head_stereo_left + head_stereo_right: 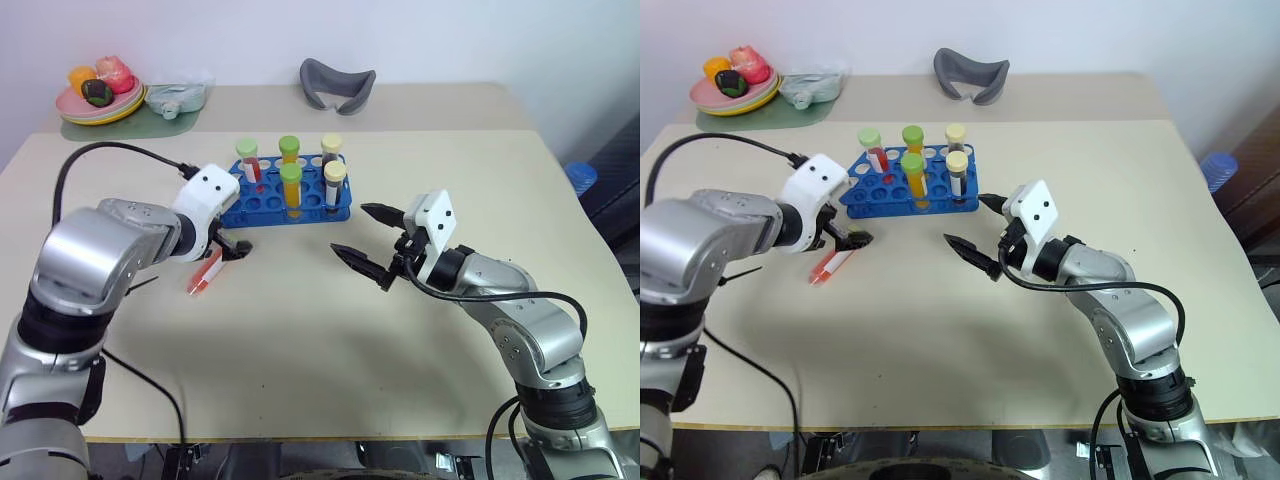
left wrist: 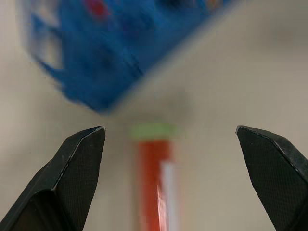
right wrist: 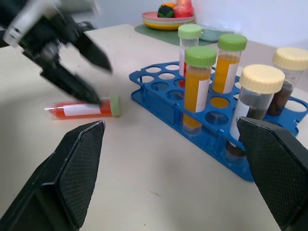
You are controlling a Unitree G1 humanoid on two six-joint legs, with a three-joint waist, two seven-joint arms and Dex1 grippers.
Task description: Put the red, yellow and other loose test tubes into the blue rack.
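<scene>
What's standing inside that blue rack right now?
The blue rack holds five upright tubes: three green-capped, two cream-capped. Two hold yellow-orange liquid, one red, two dark. The front tubes' bottoms are visible below the holes.

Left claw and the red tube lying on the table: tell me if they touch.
Apart. The left wrist view shows the left claw open, with table visible between each finger and the red tube.

A red-filled test tube (image 1: 205, 272) with a pale green cap lies flat on the table, at about eight o'clock from the blue rack (image 1: 285, 200), which holds five capped tubes upright.
</scene>
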